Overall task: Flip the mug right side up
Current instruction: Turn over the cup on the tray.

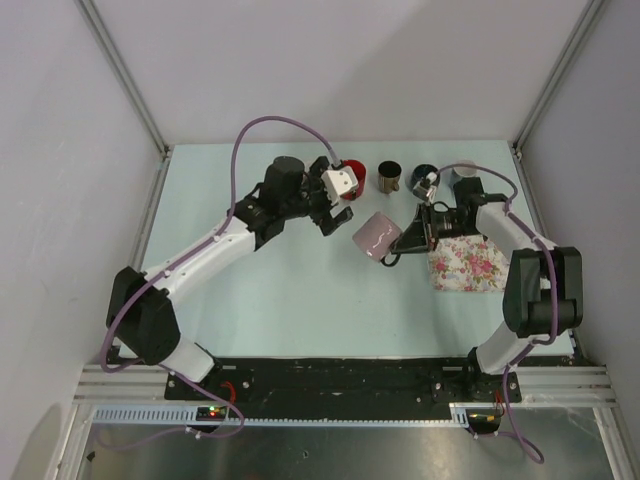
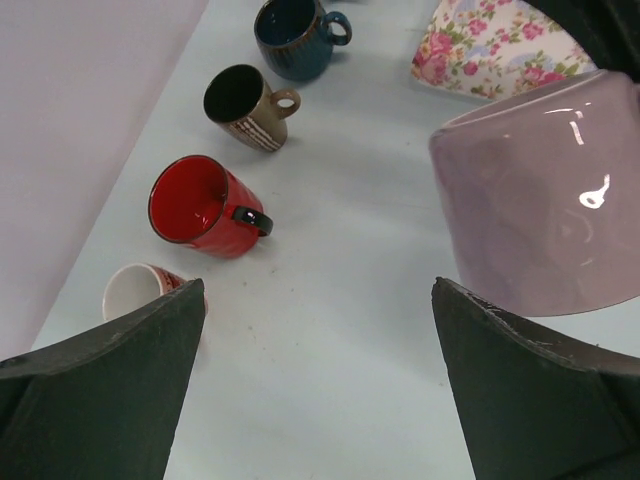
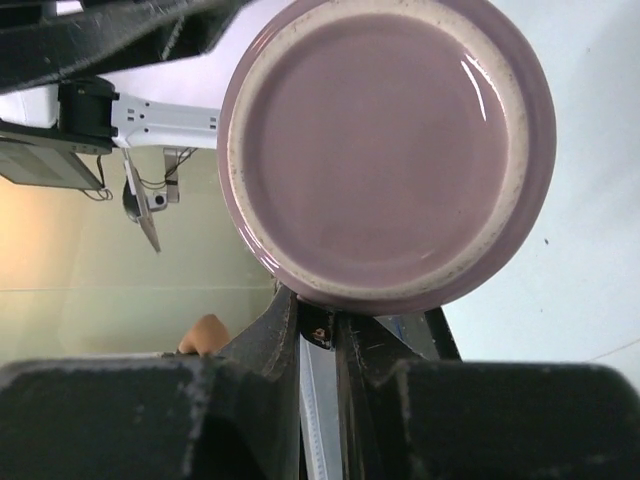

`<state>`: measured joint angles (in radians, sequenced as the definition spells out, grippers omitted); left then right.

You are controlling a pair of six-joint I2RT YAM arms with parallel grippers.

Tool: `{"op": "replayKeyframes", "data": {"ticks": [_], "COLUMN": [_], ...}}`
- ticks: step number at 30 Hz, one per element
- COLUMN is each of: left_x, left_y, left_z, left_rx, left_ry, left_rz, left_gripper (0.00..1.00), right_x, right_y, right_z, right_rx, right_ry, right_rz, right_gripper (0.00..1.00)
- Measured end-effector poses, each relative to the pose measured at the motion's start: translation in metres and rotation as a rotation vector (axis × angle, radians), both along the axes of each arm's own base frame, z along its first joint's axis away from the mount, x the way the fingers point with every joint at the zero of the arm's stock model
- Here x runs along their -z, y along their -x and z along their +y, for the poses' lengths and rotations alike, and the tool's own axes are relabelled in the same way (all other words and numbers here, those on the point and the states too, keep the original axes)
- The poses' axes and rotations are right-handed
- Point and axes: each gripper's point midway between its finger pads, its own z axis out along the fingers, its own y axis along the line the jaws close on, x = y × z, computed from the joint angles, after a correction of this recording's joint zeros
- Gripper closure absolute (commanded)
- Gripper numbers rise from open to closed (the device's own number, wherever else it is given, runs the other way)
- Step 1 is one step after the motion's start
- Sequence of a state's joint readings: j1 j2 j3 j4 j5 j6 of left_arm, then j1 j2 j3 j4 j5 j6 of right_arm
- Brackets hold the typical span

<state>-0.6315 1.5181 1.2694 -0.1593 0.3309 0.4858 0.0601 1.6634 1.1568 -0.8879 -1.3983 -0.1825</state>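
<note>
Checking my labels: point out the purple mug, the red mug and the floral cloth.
purple mug (image 3: 385, 150), right wrist view, on its flat base.
red mug (image 2: 203, 208), left wrist view, on its inner wall.
floral cloth (image 1: 467, 263), top external view, on its middle.

lilac mug (image 2: 540, 190): glazed ceramic, high gloss, with sharp light reflections on the wall. the foot ring under its base is bare, pale, faintly speckled and matt.
red mug (image 2: 205, 208): glossy glaze inside and out.
brown mug (image 2: 248, 105): duller, satin finish.
dark blue mug (image 2: 293, 38): glossy glaze, ridged wall.
floral cloth (image 2: 500, 45): printed fabric, matt.
bench (image 2: 340, 330): smooth, matt, with a few small dark specks.
fingers (image 2: 110, 390) of the left tool (image 2: 318, 290): dark, matt, finely grained, plastic-looking.
left arm (image 1: 215, 250): smooth white shell, plastic-looking, slight sheen.
frame rails (image 1: 130, 80): bare metal, dull sheen.
</note>
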Motion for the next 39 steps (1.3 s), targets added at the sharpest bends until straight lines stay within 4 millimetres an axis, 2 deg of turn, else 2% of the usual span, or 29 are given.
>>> {"op": "replayKeyframes", "data": {"ticks": [4,7,12,17,28,35,39], "left_x": [-0.002,0.009,0.027,0.026,0.052,0.049,0.056], "left_y": [0.006,0.016,0.033,0.038,0.037,0.032,0.027], "left_z": [-0.008,-0.012,-0.016,-0.020,-0.028,-0.036,-0.037], "left_rx": [0.043,0.097,0.168,0.194,0.192,0.145,0.106], "left_ry": [0.033,0.041,0.044,0.057,0.034,0.043,0.048], "left_rz": [0.009,0.042,0.101,0.113,0.173,0.159,0.197], "left_gripper": [0.02,0.04,0.05,0.07,0.13,0.18,0.20], "right_x": [-0.016,-0.024,-0.027,-0.025,-0.027,-0.026,-0.020], "right_y": [-0.008,-0.013,-0.020,-0.022,-0.025,-0.026,-0.031], "right_z": [0.003,0.004,0.003,0.003,0.003,0.004,0.002], "right_rx": [0.024,0.035,0.057,0.068,0.081,0.078,0.090], "right_ry": [-0.014,-0.028,-0.032,-0.031,-0.033,-0.033,-0.031], "right_rz": [-0.017,-0.016,0.048,0.099,0.151,0.168,0.176], "right_gripper": [1.00,1.00,1.00,1.00,1.00,1.00,1.00]}}
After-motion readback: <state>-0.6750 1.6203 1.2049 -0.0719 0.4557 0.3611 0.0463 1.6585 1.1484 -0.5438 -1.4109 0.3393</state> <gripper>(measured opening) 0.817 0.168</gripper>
